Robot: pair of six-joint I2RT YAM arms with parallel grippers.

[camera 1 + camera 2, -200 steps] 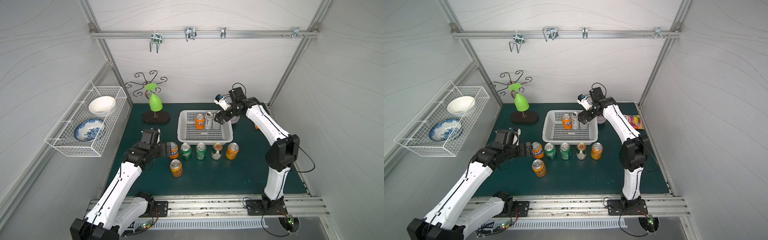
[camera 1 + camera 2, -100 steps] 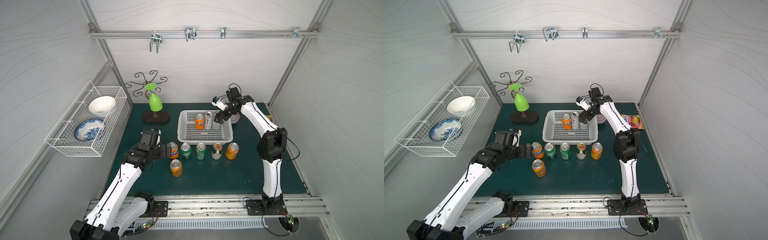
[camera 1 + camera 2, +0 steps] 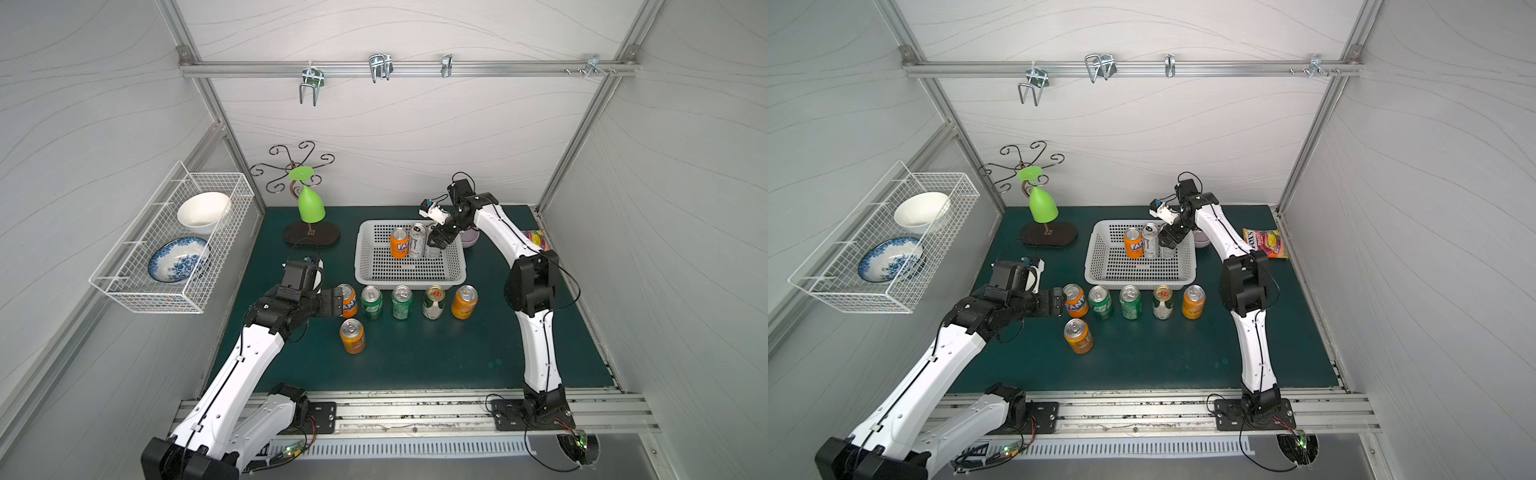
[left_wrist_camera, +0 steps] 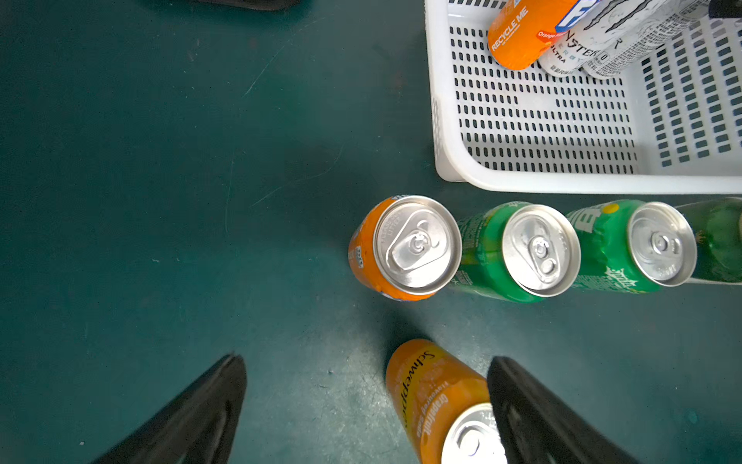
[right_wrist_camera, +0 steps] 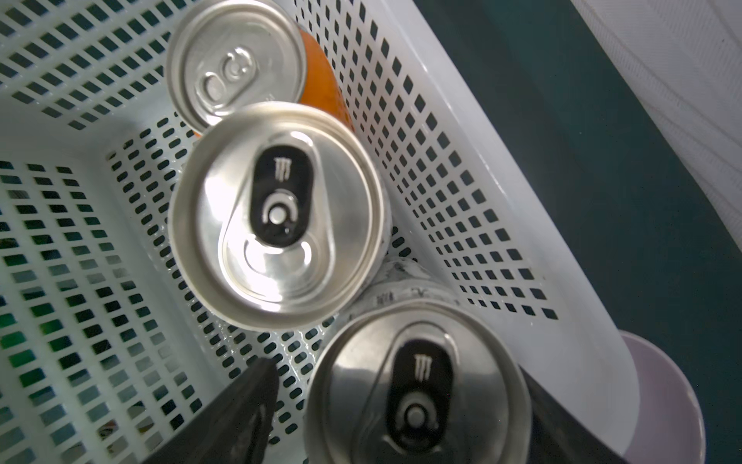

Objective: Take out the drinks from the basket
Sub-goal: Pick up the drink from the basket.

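Over the past second my right arm (image 3: 532, 286) has folded its elbow in towards the white basket (image 3: 409, 283), standing steeper than before. The right gripper (image 3: 437, 240) has sunk a little lower onto the slim silver can (image 3: 431, 252) at the far right of the basket. Its jaws, wide a moment ago, have begun to draw in. In the right wrist view one now lies against the can and the other stands just clear.

Inside the white perforated basket (image 5: 510, 193) stand an orange can (image 5: 237, 60), a Monster can (image 5: 277, 209) and a second Monster can (image 5: 417, 385). The right gripper (image 5: 401, 418) straddles the second, one finger (image 5: 241, 409) clear of its side.
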